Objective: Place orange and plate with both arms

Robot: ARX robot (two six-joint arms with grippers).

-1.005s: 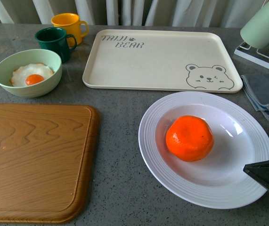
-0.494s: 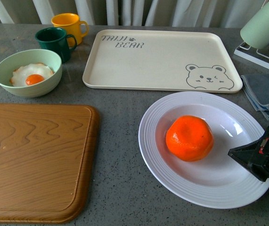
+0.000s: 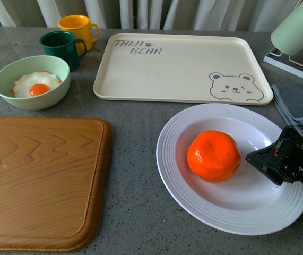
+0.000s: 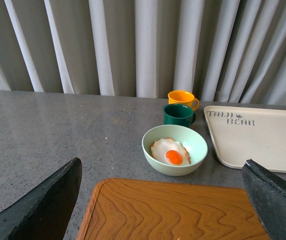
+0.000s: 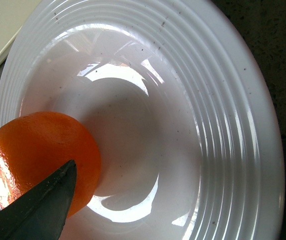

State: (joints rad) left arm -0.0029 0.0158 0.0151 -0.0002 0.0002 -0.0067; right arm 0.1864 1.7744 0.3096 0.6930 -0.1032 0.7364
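Orange (image 3: 214, 155) sits in plate (image 3: 193, 204), neither gripped yet. Right fingers (image 3: 262, 158) at orange's 3 o'clock, spread unclear; left fingers (image 4: 42, 205) wide open, empty. Placing remains.

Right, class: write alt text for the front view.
An orange sits in a white plate on a table, with the right gripper over the plate's right rim. Behind are a bear-print tray, a bowl holding a fried egg, a green mug and a yellow mug; a wooden board lies left.
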